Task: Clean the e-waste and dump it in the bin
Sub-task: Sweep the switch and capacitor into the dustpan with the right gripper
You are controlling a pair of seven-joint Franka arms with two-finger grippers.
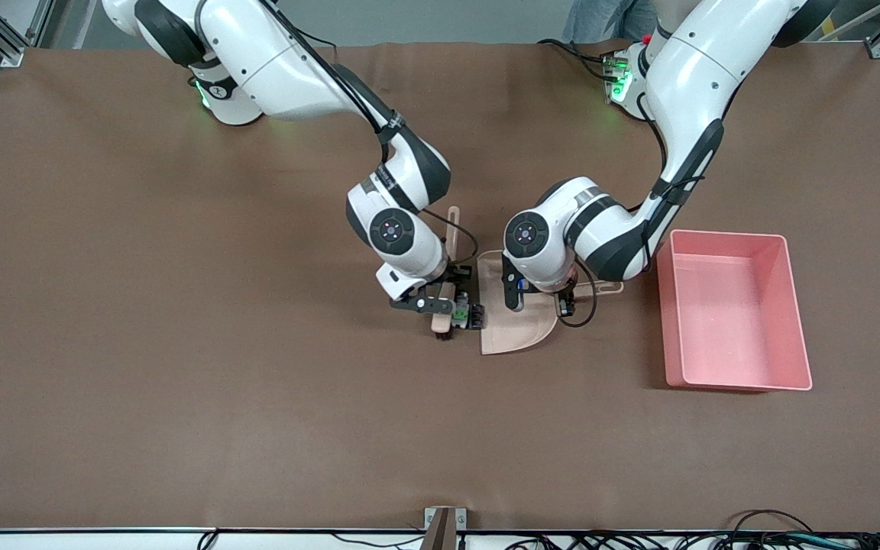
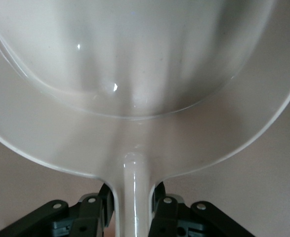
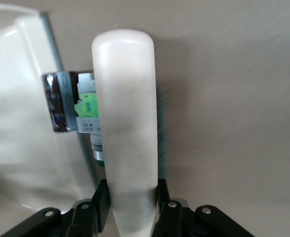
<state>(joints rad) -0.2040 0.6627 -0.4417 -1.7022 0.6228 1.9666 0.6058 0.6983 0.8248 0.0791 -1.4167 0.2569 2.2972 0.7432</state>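
**Two scraps at the dustpan's lip**

The e-waste (image 3: 78, 108) is a pair of tiny pieces lying side by side on the worktop, right at the straight open edge of the dustpan (image 1: 512, 328), about midway between the worktop's edges. The dark brown block (image 3: 58, 106) sits against the lip; the white-grey component with the green patch (image 3: 88, 106) is just beside it, tucked under my brush (image 3: 127, 128). I judge both to be light, hard and rigid, too small for my fingers to pinch cleanly and likely to skid or hop on the smooth brown cover (so I don't take hold of them at all; bristles push, pan carries).

My right hand (image 1: 440, 304) is clamped tight on the brush handle, the bristle head down at the scraps. My left hand (image 1: 562, 294) is closed firmly on the dustpan's thin handle (image 2: 134, 197), the pan's edge on the worktop. The pan is smooth, glossy plastic, so I expect the pieces to slide freely once inside and would keep it tipped back.

The pink bin (image 1: 734, 309) stands toward the left arm's end of the worktop, near the dustpan, open-topped.
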